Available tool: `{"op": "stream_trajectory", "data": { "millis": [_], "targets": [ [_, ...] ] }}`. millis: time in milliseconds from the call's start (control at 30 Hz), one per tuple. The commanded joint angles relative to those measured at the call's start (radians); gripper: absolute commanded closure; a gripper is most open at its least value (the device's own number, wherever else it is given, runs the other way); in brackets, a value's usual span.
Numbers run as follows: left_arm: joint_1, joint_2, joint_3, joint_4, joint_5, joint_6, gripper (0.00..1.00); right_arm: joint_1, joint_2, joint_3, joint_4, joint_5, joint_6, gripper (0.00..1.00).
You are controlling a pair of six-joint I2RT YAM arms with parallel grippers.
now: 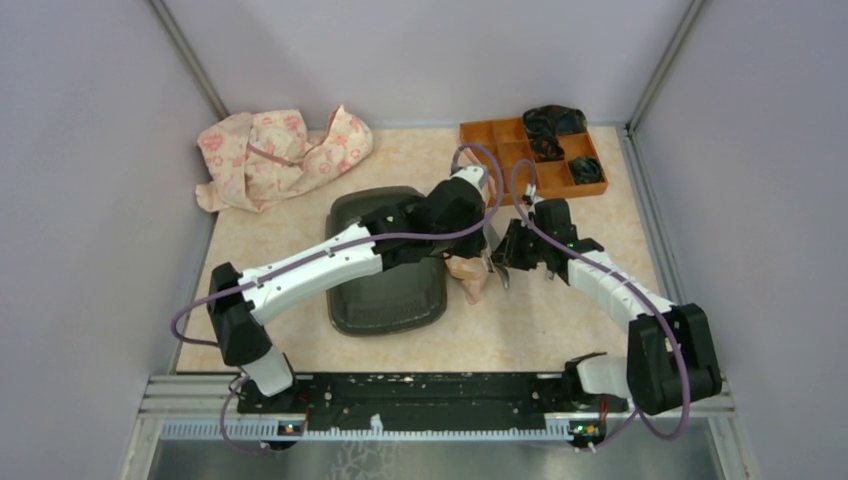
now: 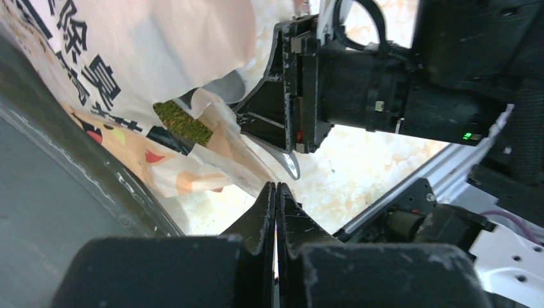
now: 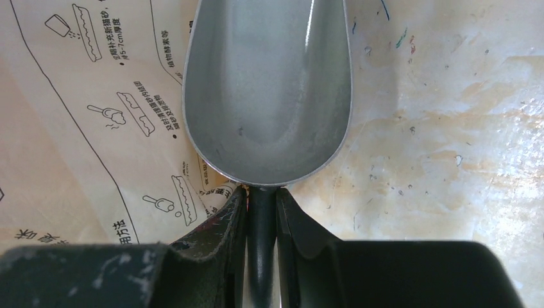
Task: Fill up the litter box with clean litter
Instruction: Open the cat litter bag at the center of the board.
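Observation:
The litter box [image 1: 385, 295] is a dark shallow tray under my left forearm; its rim shows in the left wrist view [image 2: 70, 173]. A peach printed bag [image 1: 468, 277] stands just right of it. Green litter granules [image 2: 183, 122] show inside the bag's opening [image 2: 128, 58]. My left gripper [image 2: 276, 186] is shut with nothing seen between its fingers, just short of the bag [image 1: 487, 235]. My right gripper [image 3: 261, 192] is shut on the dark handle of a grey metal scoop [image 3: 266, 96]. The scoop's bowl is empty and lies over the bag's printed side [image 3: 83, 128]. The scoop's tip [image 2: 290, 163] sits at the bag's mouth.
An orange compartmented organiser [image 1: 535, 158] with dark items stands at the back right. A crumpled pink printed bag [image 1: 280, 150] lies at the back left. Grey walls close in both sides. The metal rail [image 1: 440, 400] runs along the near edge.

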Motion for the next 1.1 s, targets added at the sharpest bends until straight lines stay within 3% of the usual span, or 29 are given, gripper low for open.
{"op": "stream_trajectory", "data": {
  "millis": [0, 733, 1067],
  "targets": [
    [-0.024, 0.032, 0.03, -0.069, -0.125, -0.036, 1.0, 0.032, 0.014, 0.047, 0.056, -0.018, 0.002, 1.0],
    [-0.032, 0.156, 0.179, -0.136, -0.235, 0.015, 1.0, 0.093, 0.021, 0.102, 0.018, 0.033, -0.01, 1.0],
    [-0.033, 0.101, 0.147, -0.121, -0.232, 0.009, 1.0, 0.105, 0.027, 0.097, 0.024, 0.033, -0.009, 1.0]
  ]
}}
